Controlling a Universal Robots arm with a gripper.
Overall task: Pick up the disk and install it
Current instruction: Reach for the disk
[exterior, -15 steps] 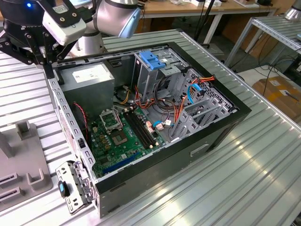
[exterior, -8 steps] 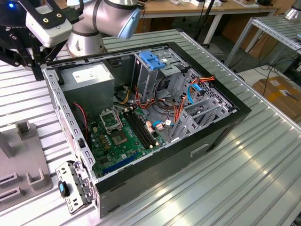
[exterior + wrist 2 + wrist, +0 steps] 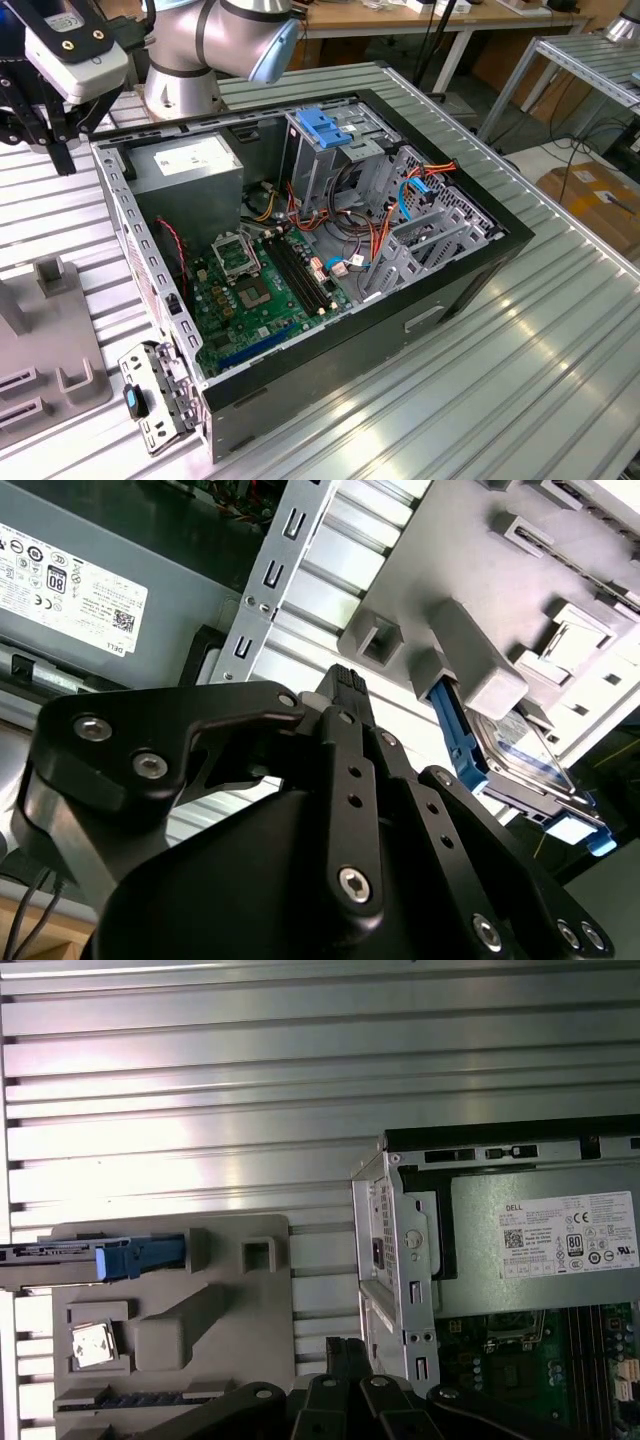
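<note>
Exterior view, nearest first: a grey fixture (image 3: 60,330) lies on the ribbed metal table (image 3: 500,380) at the exterior view's near left, just beside the open computer case (image 3: 450,290). Farther back on that same left, the gripper (image 3: 38,145) hangs above the table. In both wrist views the disk (image 3: 520,750) (image 3: 50,1252) stands on edge in a slot of that fixture, blue rail showing, apart from the gripper; the gripper is shut.

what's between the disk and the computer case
In the first wrist view, past the disk: the grey fixture's brackets, then bare ribbed table, up to the case.
</note>
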